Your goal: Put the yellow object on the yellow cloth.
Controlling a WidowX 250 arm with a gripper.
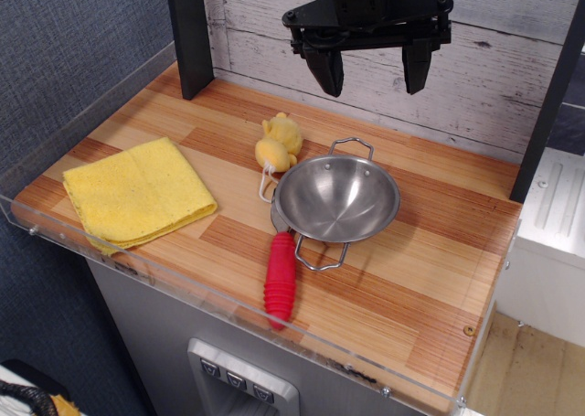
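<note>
The yellow object (279, 143) is a small lumpy pale-yellow toy with a white string loop. It lies on the wooden table just left of the steel bowl. The yellow cloth (137, 193) lies flat and folded at the table's left side, apart from the toy. My gripper (375, 72) hangs high above the back of the table, up and to the right of the toy. Its two black fingers are spread apart and hold nothing.
A steel bowl (337, 199) with two wire handles stands mid-table. A red ridged handle (280, 280) lies in front of it, partly tucked under it. A black post (190, 34) stands at the back left. A clear acrylic rim (228, 299) edges the table.
</note>
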